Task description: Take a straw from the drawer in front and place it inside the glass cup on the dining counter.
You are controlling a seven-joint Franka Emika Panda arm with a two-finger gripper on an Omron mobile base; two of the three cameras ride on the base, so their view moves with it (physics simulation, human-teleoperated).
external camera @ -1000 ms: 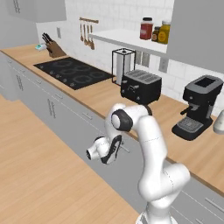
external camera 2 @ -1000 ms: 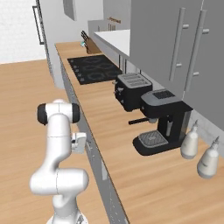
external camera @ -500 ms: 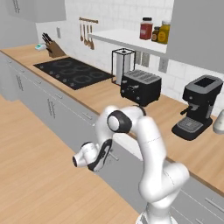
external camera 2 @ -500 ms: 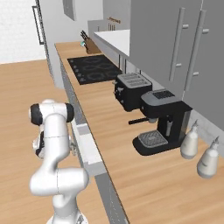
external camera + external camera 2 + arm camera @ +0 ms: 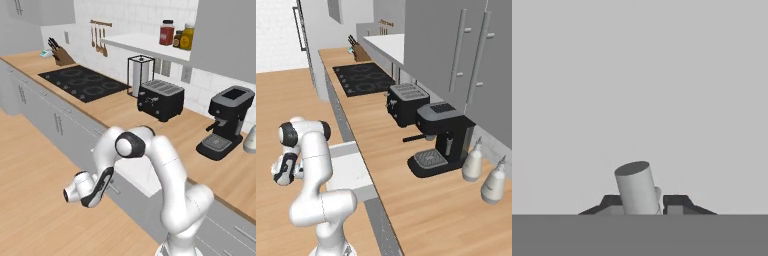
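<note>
Now, step: likely pull the drawer open.
End effector (image 5: 640, 204): clenched on the drawer handle, which leans toward 11 o'clock between the tips.
Position: end effector at 8 o'clock of the open drawer (image 5: 141, 176), above the floor.
Advice: grip firmly, pull the drawer straight out, then let go of the handle.
</note>
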